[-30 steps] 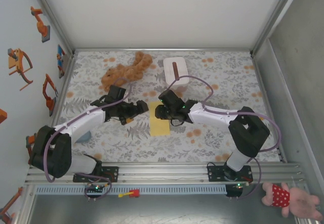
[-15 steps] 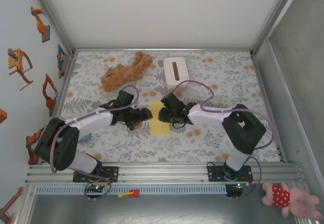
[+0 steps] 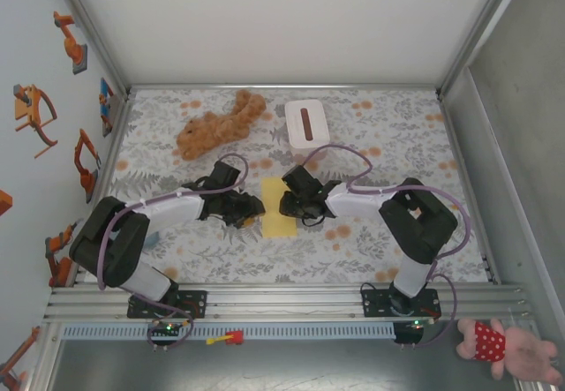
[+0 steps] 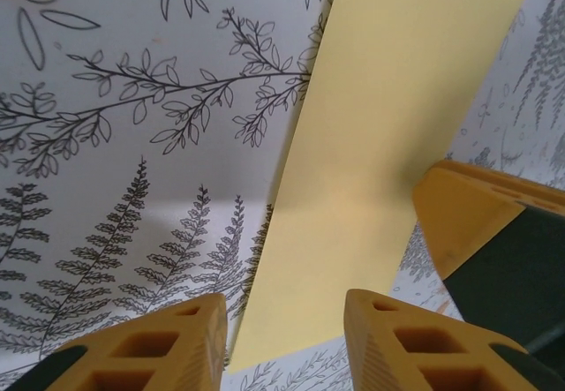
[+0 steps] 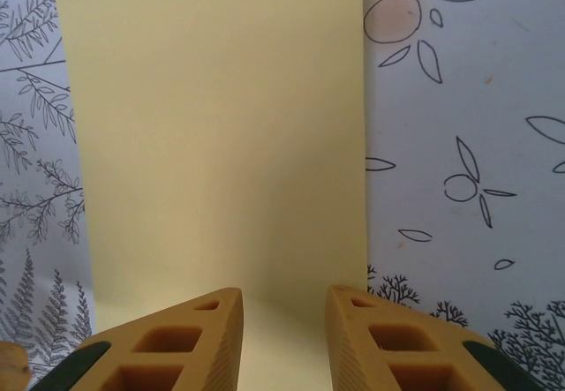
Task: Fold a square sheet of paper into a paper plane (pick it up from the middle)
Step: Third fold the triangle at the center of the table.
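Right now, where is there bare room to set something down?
Free: the table right of the white box, and the near strip below the yellow paper. Crowded: the centre, where the left end effector and right end effector meet at that paper, plus the plush toy left of the box.

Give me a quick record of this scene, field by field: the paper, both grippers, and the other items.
paper: pale-yellow paper sheet, flat narrow rectangle on the floral table
left gripper: open, straddling one edge of the paper
right gripper: open, low over the paper
far side: brown plush toy, white box with brown slot
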You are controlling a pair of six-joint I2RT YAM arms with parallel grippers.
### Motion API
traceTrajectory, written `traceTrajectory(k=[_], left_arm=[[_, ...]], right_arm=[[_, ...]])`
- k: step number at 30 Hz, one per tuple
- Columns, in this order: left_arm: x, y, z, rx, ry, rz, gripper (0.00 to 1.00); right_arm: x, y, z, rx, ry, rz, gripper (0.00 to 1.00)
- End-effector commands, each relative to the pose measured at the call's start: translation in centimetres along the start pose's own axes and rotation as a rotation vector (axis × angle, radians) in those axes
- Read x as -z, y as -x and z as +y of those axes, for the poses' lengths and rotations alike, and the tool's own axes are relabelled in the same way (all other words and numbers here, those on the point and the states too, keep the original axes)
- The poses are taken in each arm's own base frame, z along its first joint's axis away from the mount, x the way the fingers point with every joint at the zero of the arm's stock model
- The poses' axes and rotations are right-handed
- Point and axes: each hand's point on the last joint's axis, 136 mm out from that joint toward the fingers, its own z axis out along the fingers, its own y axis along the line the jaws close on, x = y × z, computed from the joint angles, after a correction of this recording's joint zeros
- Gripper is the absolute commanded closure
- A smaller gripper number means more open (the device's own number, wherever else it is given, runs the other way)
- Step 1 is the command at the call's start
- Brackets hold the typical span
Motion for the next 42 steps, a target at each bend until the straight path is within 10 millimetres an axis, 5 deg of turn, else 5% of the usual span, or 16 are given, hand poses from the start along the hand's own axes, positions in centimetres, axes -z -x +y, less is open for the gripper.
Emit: traceTrajectory(k=[1,8,27,37,42], left_arm=[[-0.7,-0.9,0.8,0.016,0.014,0.038,0.63],[-1.5,-1.5,1.0,0.016,0.019,0.070,0.72],[-2.2,-2.3,1.6,-0.044,0.043,0.100,0.68],[-2.3,-2.1,2.0,-0.212,0.097,0.065,0.68],[-2.5,-2.6,0.5,-0.254,0.018,0.084,0.68]], right_arm=[[-1.2,-1.5,-2.3,-0.056,-0.057,0.052,0.70],[-1.5,-1.9,-2.8,-0.087,-0.058,0.076,0.72],[-1.9,-2.3,-3.7,-0.121,-0.064,0.101,0.73],[-2.2,-2.5,-3.7,-0.147,-0.043,0.119,0.73],[-2.2,-2.6,-3.8,-0.148,-0.044,0.123,0.73]])
